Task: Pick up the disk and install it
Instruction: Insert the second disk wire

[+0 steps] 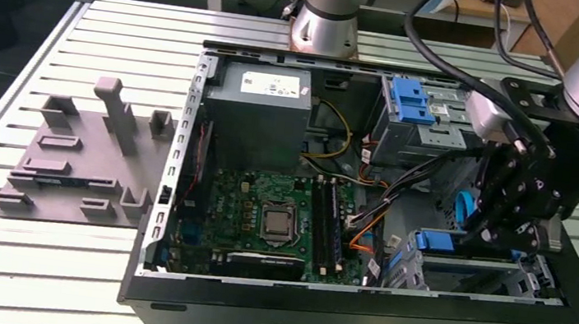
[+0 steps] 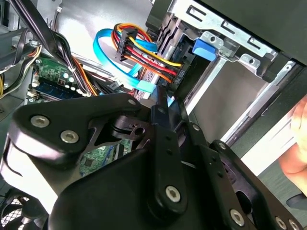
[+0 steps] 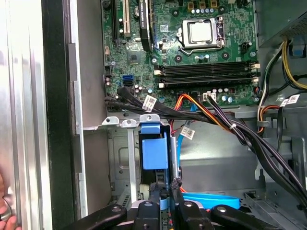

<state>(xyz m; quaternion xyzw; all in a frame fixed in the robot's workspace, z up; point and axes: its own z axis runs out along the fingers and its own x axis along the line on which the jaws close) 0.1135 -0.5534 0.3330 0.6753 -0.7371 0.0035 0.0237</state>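
Slatted metal table (image 1: pixel 12 78) carries an open computer case (image 1: pixel 359 320) lying on its side. The green circuit board (image 1: pixel 261 208) faces up, with a grey power box (image 1: pixel 262 113) beyond it. A grey plastic fixture (image 1: pixel 80 161) lies on the table on the exterior view's left.

The gripper (image 1: pixel 497 229) reaches down into the case at the exterior view's right, just above a metal drive bay (image 3: pixel 125 158). In the first wrist view it (image 3: pixel 164 191) hangs directly over a blue plastic strip (image 3: pixel 154 151) in that bay. I take this strip for a side rail of the disk (image 3: pixel 154 178), standing on edge in the slot, though little of its body shows. The tool is slightly open, but whether it is pinching the rail, I cannot tell. Bundled cables (image 3: pixel 225 124) run close by.

By my judgement the disk is stiff, fairly heavy for its size and easily hurt by knocks. Its flat metal faces would be slippery, so the opposite long edges at the rails look the safer hold.
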